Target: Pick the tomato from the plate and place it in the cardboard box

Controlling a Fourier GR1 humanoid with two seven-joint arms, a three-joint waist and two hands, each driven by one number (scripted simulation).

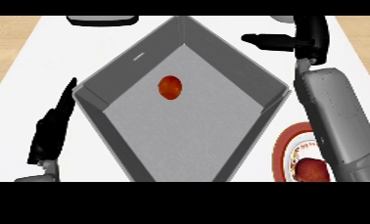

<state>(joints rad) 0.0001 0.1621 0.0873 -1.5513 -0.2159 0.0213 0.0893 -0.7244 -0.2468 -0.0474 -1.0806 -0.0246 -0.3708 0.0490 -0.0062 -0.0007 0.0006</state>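
The tomato, small and red-orange, lies on the floor of the large grey open box in the middle of the counter. My right hand is beyond the box's right corner, outside its wall, fingers straight and pointing left, holding nothing. Its forearm runs down the right side and covers part of the red-rimmed plate at the lower right. My left hand rests open to the left of the box, fingers pointing up along its wall.
A round red thing lies on the plate, partly hidden by my right forearm. A dark, flat object sits at the counter's far edge, upper left. The white counter meets a wooden surface at the far left.
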